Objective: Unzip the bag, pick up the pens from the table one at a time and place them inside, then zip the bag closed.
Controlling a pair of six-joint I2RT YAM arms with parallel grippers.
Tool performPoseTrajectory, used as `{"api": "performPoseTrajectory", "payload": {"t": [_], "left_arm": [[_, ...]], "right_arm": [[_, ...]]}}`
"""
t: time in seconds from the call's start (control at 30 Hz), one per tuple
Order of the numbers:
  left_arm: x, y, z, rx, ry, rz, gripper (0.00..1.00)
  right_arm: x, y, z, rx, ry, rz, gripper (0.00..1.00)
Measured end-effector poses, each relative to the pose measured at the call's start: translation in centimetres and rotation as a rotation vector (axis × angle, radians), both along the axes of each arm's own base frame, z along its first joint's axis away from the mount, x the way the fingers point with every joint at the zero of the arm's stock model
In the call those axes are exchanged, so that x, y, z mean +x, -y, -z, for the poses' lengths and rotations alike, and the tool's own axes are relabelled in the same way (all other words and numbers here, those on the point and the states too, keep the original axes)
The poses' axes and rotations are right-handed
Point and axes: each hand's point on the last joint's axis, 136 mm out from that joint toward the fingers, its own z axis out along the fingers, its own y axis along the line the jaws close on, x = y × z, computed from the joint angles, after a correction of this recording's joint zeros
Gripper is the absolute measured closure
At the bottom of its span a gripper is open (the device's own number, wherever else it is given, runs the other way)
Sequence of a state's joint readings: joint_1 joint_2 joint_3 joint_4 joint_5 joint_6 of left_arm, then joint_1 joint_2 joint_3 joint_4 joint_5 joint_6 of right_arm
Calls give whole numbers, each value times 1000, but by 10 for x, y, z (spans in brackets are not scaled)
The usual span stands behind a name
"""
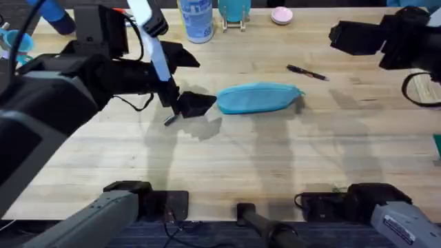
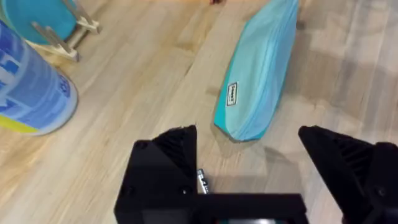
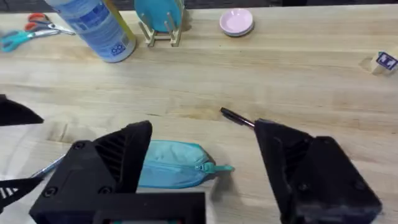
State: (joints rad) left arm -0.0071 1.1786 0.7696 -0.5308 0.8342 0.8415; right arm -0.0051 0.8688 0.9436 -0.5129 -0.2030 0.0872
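Hovering released: left tool (image 2: 249, 162) beside pencil pouch (image 1: 260, 98), soft, light, likely sagging; gripping zipper pull (image 3: 221, 168) advised. Right tool (image 3: 199, 168) released.

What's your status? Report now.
Both grippers open: left gripper over silver pen, right gripper away from bag. Bag zipped. Black pen untouched.

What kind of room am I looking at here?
Probably a robotics lab workbench: a light wooden butcher-block table, two black robot arms, and test props like a light blue fabric pencil pouch and blue-labelled white bottle.
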Motion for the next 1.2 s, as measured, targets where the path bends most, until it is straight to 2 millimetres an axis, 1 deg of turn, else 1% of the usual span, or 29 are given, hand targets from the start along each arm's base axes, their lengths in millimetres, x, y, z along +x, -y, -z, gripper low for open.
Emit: {"api": "performPoseTrajectory", "payload": {"t": [0.33,0.63,0.8,1.03,1.2], "left_arm": [[2,5,28,0,-36,90,7],[11,11,49,-25,-53,135,7],[12,26,55,-42,-47,188,7],[9,51,54,-46,4,275,8],[7,57,60,-47,-14,296,8]], "right_arm": [[0,0,0,0,0,0,4],[0,0,0,0,0,0,4],[0,0,0,0,0,0,4],[0,0,0,0,1,0,4],[0,0,0,0,1,0,4]]}}
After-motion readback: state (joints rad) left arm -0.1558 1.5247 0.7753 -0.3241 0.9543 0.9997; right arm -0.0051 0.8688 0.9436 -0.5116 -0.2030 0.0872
